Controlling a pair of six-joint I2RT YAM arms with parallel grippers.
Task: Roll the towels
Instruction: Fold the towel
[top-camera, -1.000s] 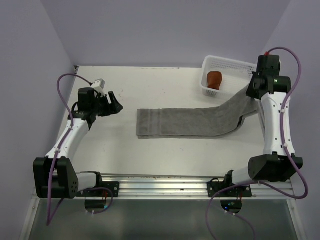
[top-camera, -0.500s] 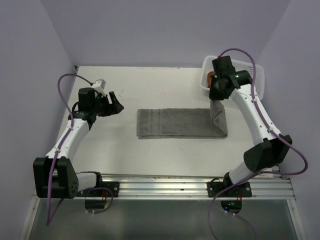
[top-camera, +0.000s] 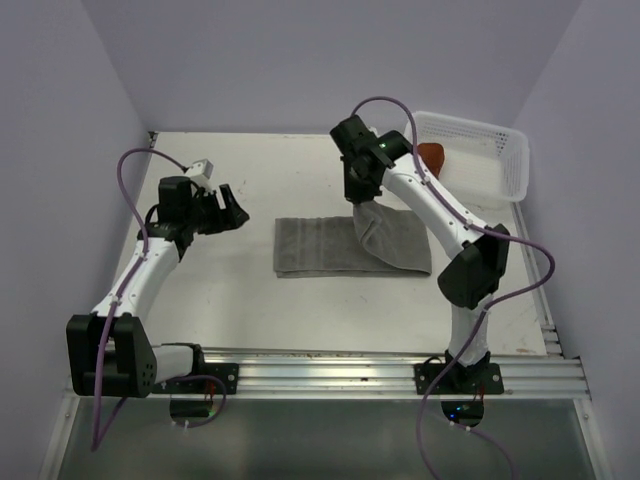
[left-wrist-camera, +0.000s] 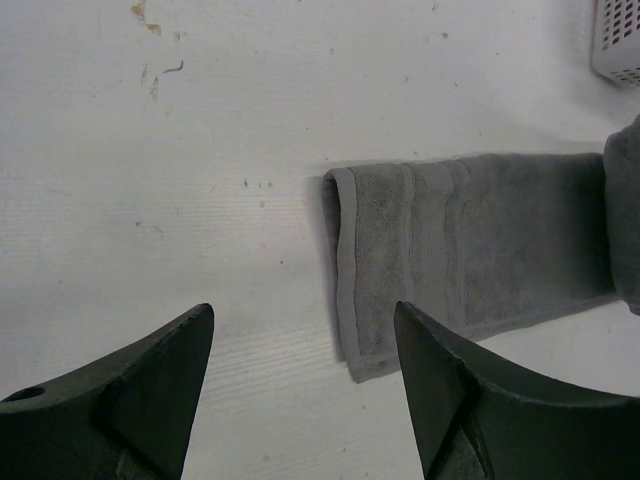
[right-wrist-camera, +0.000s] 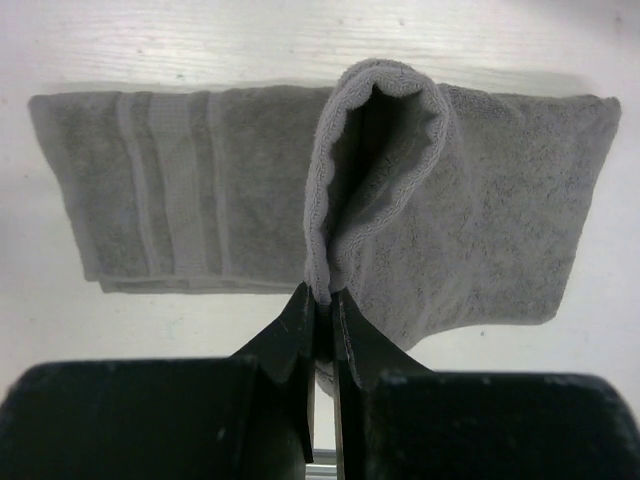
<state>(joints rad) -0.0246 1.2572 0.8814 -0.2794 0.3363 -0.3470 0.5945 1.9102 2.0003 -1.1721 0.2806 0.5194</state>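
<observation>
My right tool (right-wrist-camera: 322, 300) is pinched shut on the right-hand end of the grey towel (top-camera: 320, 245), its two fingers closed on a doubled edge of cloth with hardly a gap between them. That end is held up over the part that lies flat, and in the wrist view the gripped cloth stands as an open loop above the strip. The rest of the towel lies flat as a long band across the middle of the worktop (top-camera: 250, 300), with its striped end toward my left side. My left tool (top-camera: 232, 212) hangs with its fingers spread wide and has hold of nothing. It points at that striped end but is clear of it. The rust-brown towel (top-camera: 432, 152) sits in the white mesh basket (top-camera: 490, 135) at the far right, partly hidden behind my arm. It looks bunched or rolled, though I cannot tell which.

I judge this to be the first turn of the grey roll, or a fold that prepares for it. The loop looks too loose and wide for a firm core, so I should bring the held edge down low and close onto the flat cloth. I should also keep it square to the long sides, because a skewed first turn would probably give a cone-shaped roll. The flat strip may slide when I pull on it, so my left tool could press the striped end down. I should let go only once the edge rests on the cloth.
</observation>
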